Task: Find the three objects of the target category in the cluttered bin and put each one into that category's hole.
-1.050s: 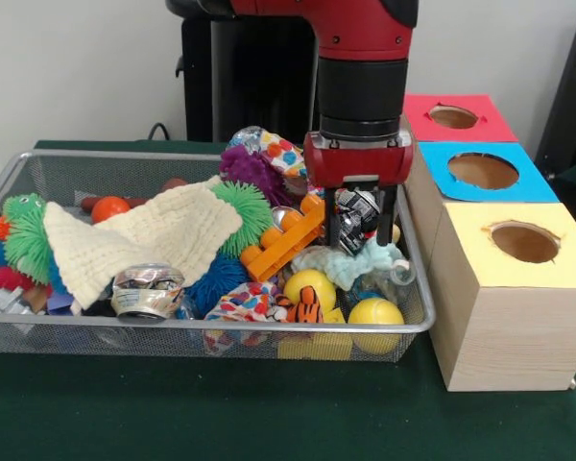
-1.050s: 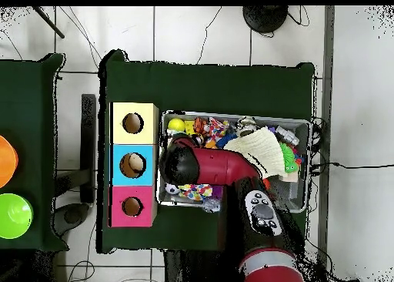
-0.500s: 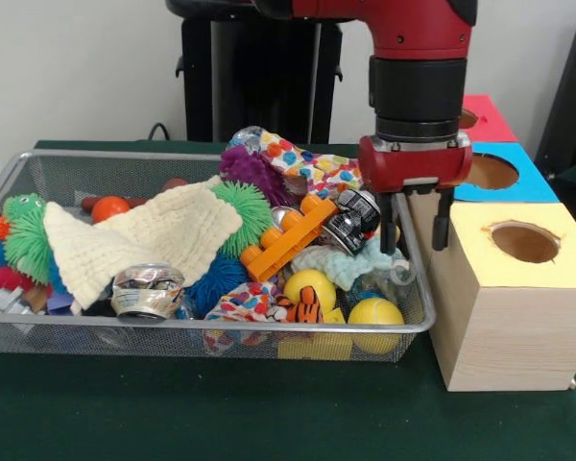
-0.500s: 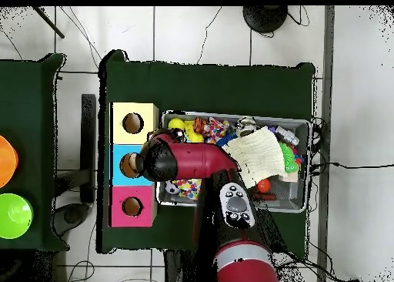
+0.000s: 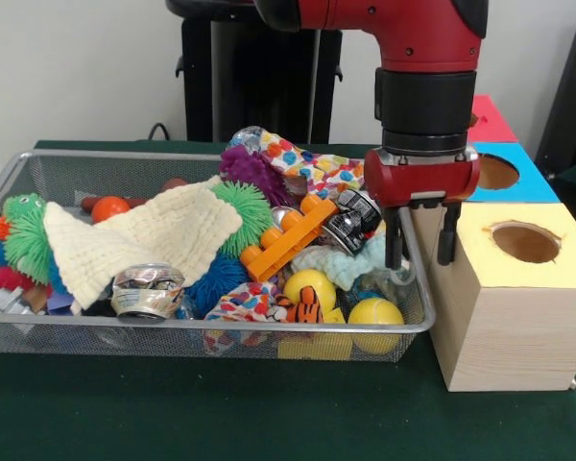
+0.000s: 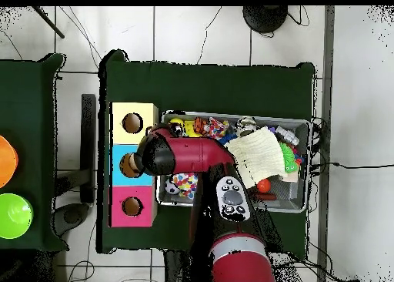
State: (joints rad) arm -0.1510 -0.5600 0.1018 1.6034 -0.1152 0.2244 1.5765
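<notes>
Pincer [image 5: 421,233] hung spread and empty, straddling the wire bin's [image 5: 415,322] edge beside the yellow-topped box [image 5: 512,317]. Just inside the bin lay a crushed can [image 5: 350,220]; beyond the box stood blue [image 5: 523,184] and red [image 5: 488,120] boxes.

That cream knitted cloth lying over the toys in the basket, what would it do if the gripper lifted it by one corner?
The cream cloth drapes over the toys beneath it, so it is probably floppy and would hang and unfold. It looks thin and light. Its open knit might snag the spiky green toy it touches, perhaps dragging it along.
</notes>
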